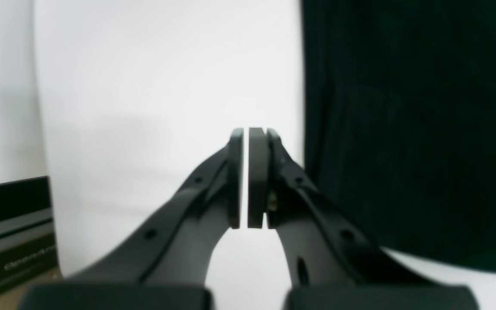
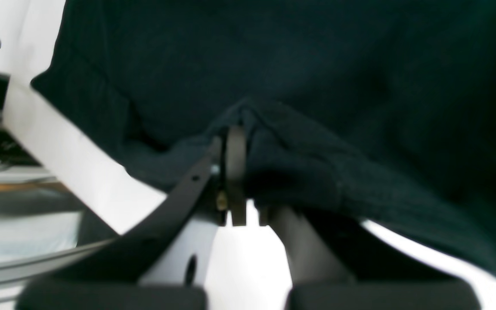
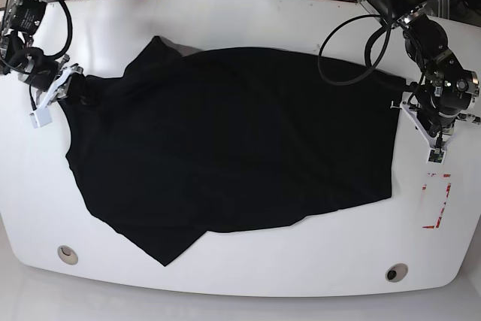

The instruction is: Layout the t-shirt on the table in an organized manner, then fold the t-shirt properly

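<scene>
The black t-shirt (image 3: 225, 148) lies spread across the middle of the white table (image 3: 248, 28), with a pointed flap at its lower left. At the shirt's upper left, my right gripper (image 3: 71, 79) is shut on a bunched fold of it. In the right wrist view the t-shirt (image 2: 317, 77) wraps over that gripper (image 2: 243, 129). My left gripper (image 3: 432, 148) hovers over bare table just right of the shirt's right edge. In the left wrist view the left gripper (image 1: 246, 133) is shut with nothing in it, and the t-shirt (image 1: 411, 129) lies to its right.
A red tape rectangle (image 3: 440, 201) marks the table below the left gripper. Round grey grommets sit near the front edge at left (image 3: 67, 254) and at right (image 3: 396, 272). A black box (image 1: 11, 232) stands beyond the table edge. Cables hang over the far right corner (image 3: 353, 43).
</scene>
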